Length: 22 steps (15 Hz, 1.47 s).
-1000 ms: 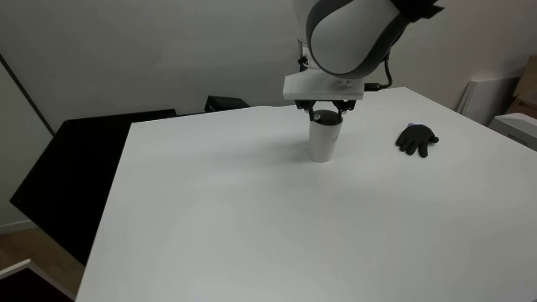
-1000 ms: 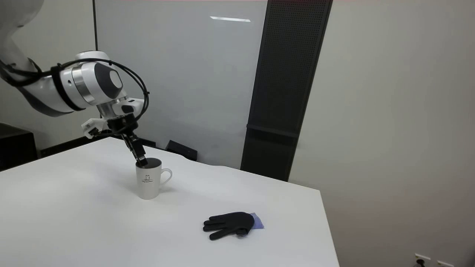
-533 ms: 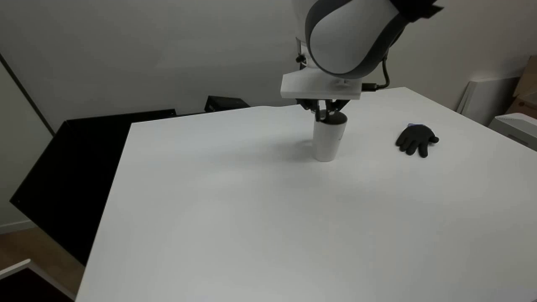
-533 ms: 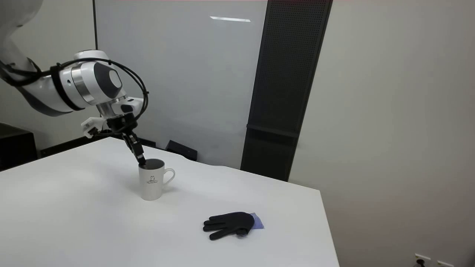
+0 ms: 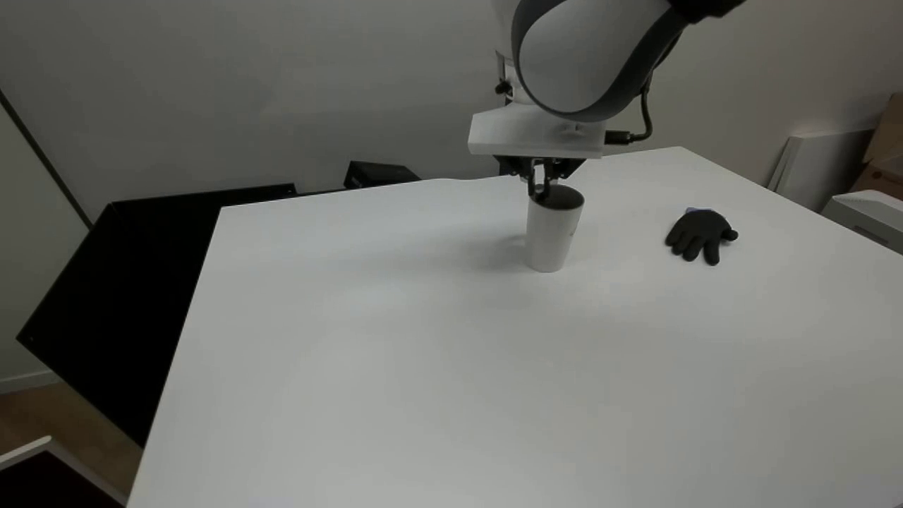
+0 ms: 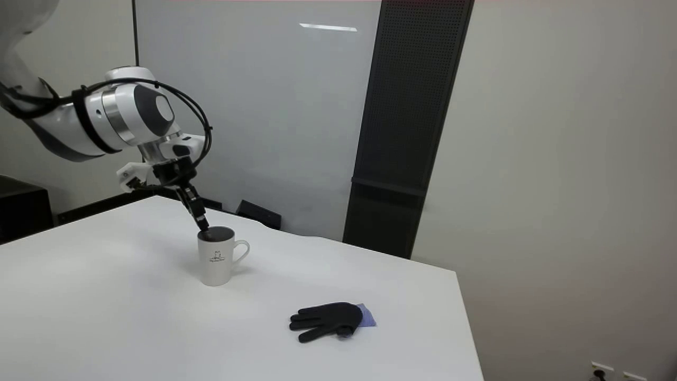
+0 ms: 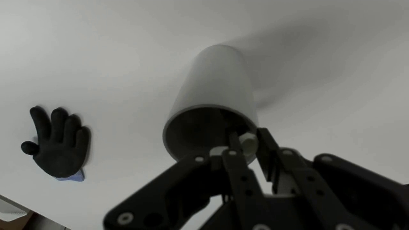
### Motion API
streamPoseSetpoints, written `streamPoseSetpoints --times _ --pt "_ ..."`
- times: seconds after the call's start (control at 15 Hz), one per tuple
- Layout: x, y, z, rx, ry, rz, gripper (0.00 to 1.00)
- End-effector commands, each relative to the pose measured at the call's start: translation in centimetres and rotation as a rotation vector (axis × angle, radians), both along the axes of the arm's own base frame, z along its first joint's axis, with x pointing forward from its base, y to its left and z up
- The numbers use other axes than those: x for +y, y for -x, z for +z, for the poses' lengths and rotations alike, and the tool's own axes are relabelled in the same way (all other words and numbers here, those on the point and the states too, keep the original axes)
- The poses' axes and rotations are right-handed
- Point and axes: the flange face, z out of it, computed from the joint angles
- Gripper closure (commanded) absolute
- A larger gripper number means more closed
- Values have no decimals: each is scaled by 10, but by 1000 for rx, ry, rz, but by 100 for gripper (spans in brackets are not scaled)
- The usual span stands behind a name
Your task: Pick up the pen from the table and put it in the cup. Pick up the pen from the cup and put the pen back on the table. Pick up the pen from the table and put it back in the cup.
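Just right of and below centre in the wrist view, my pincer (image 7: 248, 134) pinches the end of the pen (image 7: 249, 145), the rest hidden in the cup (image 7: 217, 86). I judge the first placing done and removal in hand; setting it on the table (image 7: 111, 80) and returning it remain.

A lab or office room, hard to say which.
A robot arm (image 6: 124, 114) over a plain white worktop (image 6: 132, 323), with a glossy pale wall panel (image 6: 259, 106), a dark perforated panel (image 6: 415, 90), wall sockets (image 6: 603, 367) and brown boxes (image 5: 889, 134).
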Motion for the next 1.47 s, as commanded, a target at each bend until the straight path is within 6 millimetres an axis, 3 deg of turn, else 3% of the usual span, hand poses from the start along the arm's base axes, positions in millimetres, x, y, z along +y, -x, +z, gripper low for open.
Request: streamPoseSetpoints --times 0.0,0.93,1.13,1.4 --pt "4 -4 33 -56 -18 -27 93" --pt "-3 2 149 -111 -140 -19 93" --pt "9 8 147 -13 -215 29 93" --pt "32 19 115 130 -227 69 93"
